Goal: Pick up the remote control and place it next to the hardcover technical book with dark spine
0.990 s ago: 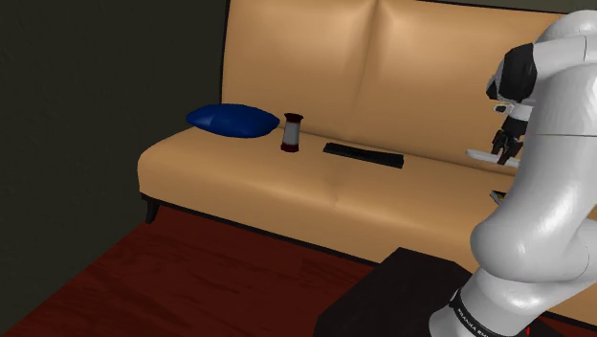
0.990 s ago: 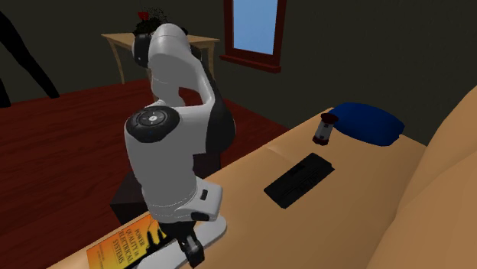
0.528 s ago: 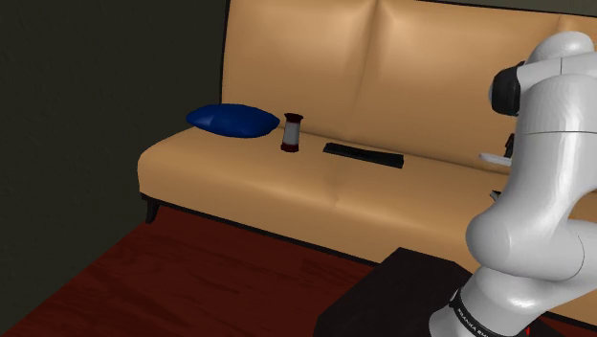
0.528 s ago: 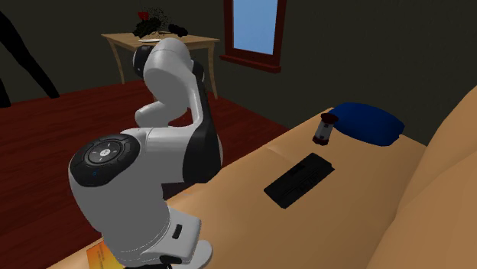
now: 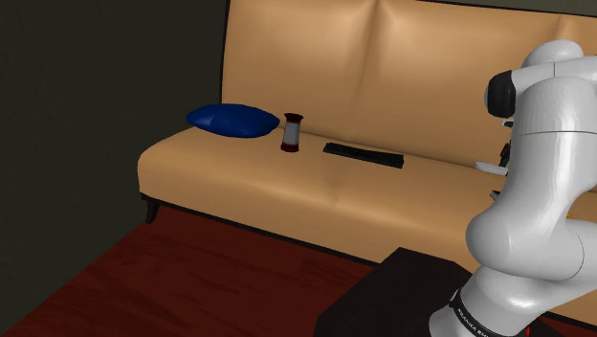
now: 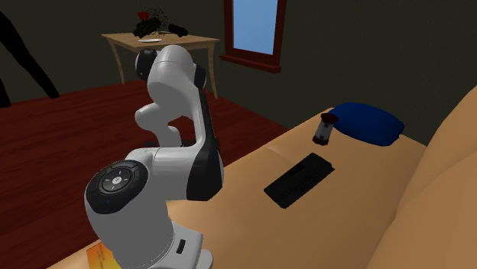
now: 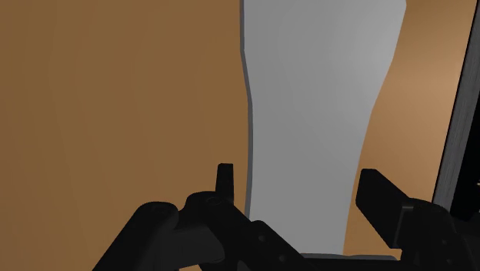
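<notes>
Tool (image 7: 298, 181) above tan sofa seat (image 5: 287, 182); dark red floor (image 5: 143, 278).

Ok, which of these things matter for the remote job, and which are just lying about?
Job: light grey remote; orange book.
Lying about: black flat slab; blue cushion; small red-and-white jar.

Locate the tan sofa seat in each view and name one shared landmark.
Shoulder view: the sofa seat runs across the middle, from left of centre to the arm.
Second exterior view: it takes the lower right, slanting up rightward.
Wrist view: it is the tan surface behind the open gripper.
Shared landmark: the black flat object lying on it in both exterior views.
</notes>
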You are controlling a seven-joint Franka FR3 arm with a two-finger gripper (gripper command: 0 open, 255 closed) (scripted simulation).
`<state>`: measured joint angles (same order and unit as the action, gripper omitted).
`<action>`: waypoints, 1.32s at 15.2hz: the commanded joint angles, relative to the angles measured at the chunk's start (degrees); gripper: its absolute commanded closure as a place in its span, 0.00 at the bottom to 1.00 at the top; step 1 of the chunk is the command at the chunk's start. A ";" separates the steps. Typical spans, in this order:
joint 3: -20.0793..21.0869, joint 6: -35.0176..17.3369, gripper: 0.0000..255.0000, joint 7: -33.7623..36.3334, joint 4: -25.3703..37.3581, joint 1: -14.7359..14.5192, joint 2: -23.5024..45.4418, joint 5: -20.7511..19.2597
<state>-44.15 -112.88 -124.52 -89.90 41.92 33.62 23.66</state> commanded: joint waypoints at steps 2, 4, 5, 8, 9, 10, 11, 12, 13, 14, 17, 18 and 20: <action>0.51 -1.84 1.00 -0.39 -1.10 0.13 0.87 0.73; 0.88 -3.00 1.00 -0.69 -1.73 0.28 1.52 1.25; 0.88 -3.00 1.00 -0.69 -1.74 0.28 1.52 1.25; 0.88 -3.00 1.00 -0.69 -1.73 0.28 1.52 1.25; 0.88 -3.00 1.00 -0.69 -1.73 0.28 1.52 1.25; 0.88 -3.00 1.00 -0.69 -1.73 0.28 1.52 1.25; 0.88 -3.00 1.00 -0.69 -1.73 0.28 1.52 1.25; 0.88 -3.00 0.00 -0.69 -1.73 0.28 1.52 1.25; 0.88 -3.00 0.00 -0.68 -1.74 0.28 1.52 1.25; 0.88 -3.00 0.00 -0.68 -1.74 0.27 1.51 1.24; 0.88 -3.00 0.00 -0.68 -1.74 0.27 1.51 1.24; 0.44 -1.56 0.00 -0.30 -0.91 0.10 0.75 0.63; -0.35 1.45 0.00 0.43 1.04 -0.14 -0.62 -0.52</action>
<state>-44.22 -112.91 -124.38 -90.03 41.69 33.39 23.56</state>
